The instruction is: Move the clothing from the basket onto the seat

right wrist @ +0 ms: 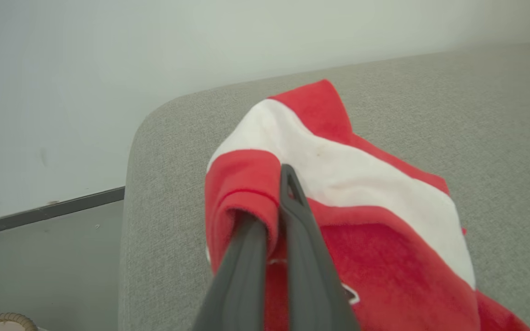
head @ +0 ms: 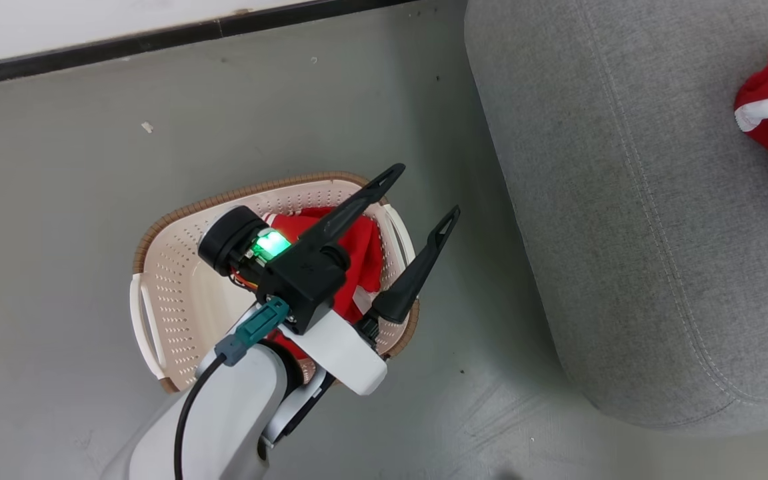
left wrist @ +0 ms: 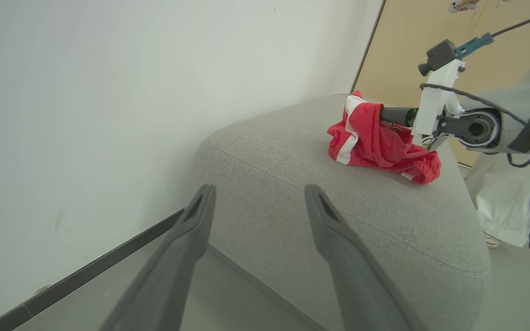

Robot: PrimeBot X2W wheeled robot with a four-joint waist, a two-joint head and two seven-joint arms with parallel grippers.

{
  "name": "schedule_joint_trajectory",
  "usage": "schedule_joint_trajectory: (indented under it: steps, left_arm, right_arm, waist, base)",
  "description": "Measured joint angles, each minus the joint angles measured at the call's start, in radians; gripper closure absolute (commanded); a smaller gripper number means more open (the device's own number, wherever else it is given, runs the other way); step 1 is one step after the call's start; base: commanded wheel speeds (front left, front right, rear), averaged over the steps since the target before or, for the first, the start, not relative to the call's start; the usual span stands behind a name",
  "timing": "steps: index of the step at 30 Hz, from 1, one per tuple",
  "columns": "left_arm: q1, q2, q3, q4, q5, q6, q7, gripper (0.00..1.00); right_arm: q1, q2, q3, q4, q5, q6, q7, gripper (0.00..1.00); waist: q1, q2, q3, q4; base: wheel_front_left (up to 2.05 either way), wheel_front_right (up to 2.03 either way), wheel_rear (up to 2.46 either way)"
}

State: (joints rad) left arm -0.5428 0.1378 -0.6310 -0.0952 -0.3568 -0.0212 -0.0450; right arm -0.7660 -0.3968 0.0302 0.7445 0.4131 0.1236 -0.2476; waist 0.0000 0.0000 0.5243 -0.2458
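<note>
My left gripper [head: 424, 192] hangs open over the cream basket [head: 237, 193], nothing between its fingers. A piece of red clothing [head: 365, 257] lies in the basket, partly hidden by my wrist. In the left wrist view the open left gripper [left wrist: 258, 197] points toward the grey seat [left wrist: 292, 184]. Another red and white garment [left wrist: 375, 142] lies crumpled on the seat, with my right arm [left wrist: 440, 105] reaching into it. In the right wrist view my right gripper [right wrist: 272, 207] is shut on a fold of that garment [right wrist: 361, 184], one fingertip covered by fabric.
The basket stands on grey floor [head: 91, 200] to the left of the seat [head: 624, 200]. A white wall with a dark baseboard [head: 157, 37] runs behind. A person's pale trousers [left wrist: 499, 197] and cables show beyond the seat's far side.
</note>
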Motion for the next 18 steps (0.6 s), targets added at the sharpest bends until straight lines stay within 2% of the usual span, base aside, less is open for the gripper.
schedule_joint_trajectory:
  steps: [1,2,4,5,6,7,18]
  left_arm:
    - [-0.005,0.0,0.002,0.0,0.002,0.0,0.0,0.0]
    - [-0.008,0.005,0.008,0.001,0.009,0.0,0.0,0.0]
    - [-0.008,0.02,0.013,0.011,0.015,-0.001,-0.002,0.0]
    - [-0.008,0.024,0.017,0.015,0.015,-0.001,-0.004,0.0]
    - [-0.008,0.025,0.019,0.017,0.015,-0.001,-0.01,0.0]
    - [-0.008,0.025,0.02,0.019,0.015,-0.001,-0.011,0.0]
    - [-0.001,0.03,0.037,0.066,0.007,-0.009,-0.045,0.0]
  right_arm:
    - [0.0,0.002,-0.002,-0.008,-0.006,0.0,0.0,0.78]
    - [0.0,0.012,-0.005,-0.028,-0.019,0.0,0.0,0.72]
    - [0.001,0.031,-0.012,-0.044,-0.032,0.0,0.0,0.47]
    - [0.004,0.037,-0.017,-0.056,-0.036,0.0,0.0,0.21]
    - [0.006,0.042,-0.023,-0.067,-0.038,0.0,0.0,0.04]
    - [0.008,0.045,-0.029,-0.079,-0.04,0.0,0.0,0.0]
    - [0.157,0.067,-0.082,-0.22,-0.102,0.0,-0.005,0.0]
  waist:
    - [0.0001,0.0,0.005,0.001]
    - [0.0,0.0,0.014,0.0]
    - [0.0,0.0,0.016,-0.006]
    - [0.0001,0.0,0.016,-0.008]
    - [0.0,0.0,0.015,-0.011]
    - [0.0,0.0,0.013,-0.014]
    - [0.0,0.0,-0.023,-0.04]
  base:
    - [0.0,0.0,0.0]
    - [0.0,0.0,0.0]
    - [0.0,0.0,0.0]
    - [0.0,0.0,0.0]
    - [0.0,0.0,0.0]
    - [0.0,0.0,0.0]
    - [0.0,0.0,0.0]
